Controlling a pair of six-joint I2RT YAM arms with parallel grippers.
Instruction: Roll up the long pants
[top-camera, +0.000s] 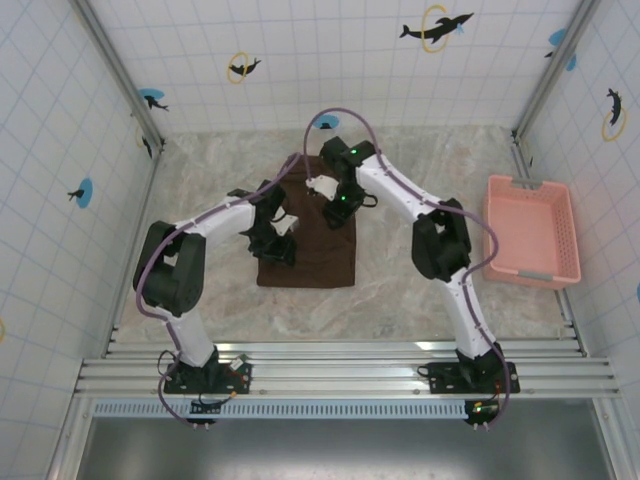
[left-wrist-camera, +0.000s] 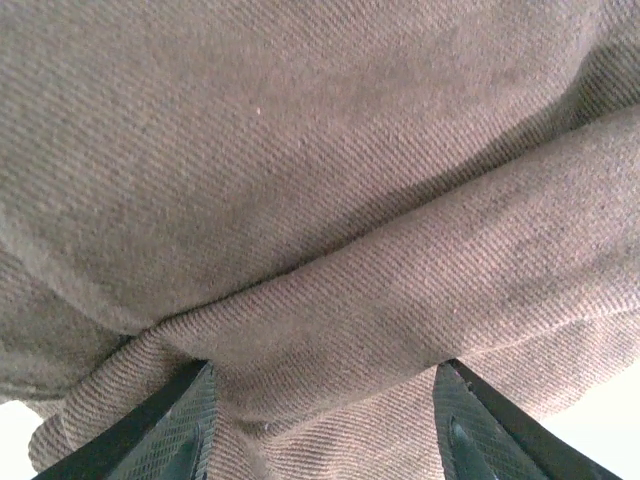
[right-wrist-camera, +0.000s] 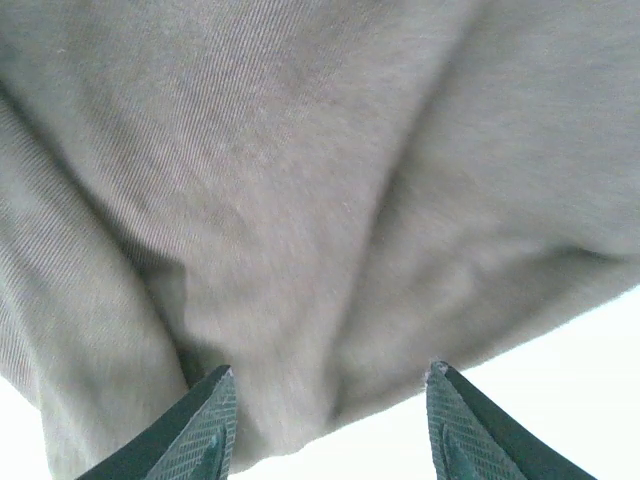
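The long pants (top-camera: 318, 262) lie as a dark brown, folded strip on the marble table's middle, running from the back toward the front. My left gripper (top-camera: 284, 238) is down on their left edge. In the left wrist view my left gripper (left-wrist-camera: 325, 368) is open, its fingers (left-wrist-camera: 185, 420) wide apart astride a thick fold of brown cloth (left-wrist-camera: 400, 270). My right gripper (top-camera: 341, 205) is over the upper right part of the pants. In the right wrist view my right gripper (right-wrist-camera: 330, 368) is open, and the cloth's edge (right-wrist-camera: 300, 300) lies between its spread fingers.
A pink basket (top-camera: 530, 230) stands at the right side of the table, apart from the pants. Tiled walls close in the back and both sides. A metal rail (top-camera: 330, 360) runs along the front by the arm bases.
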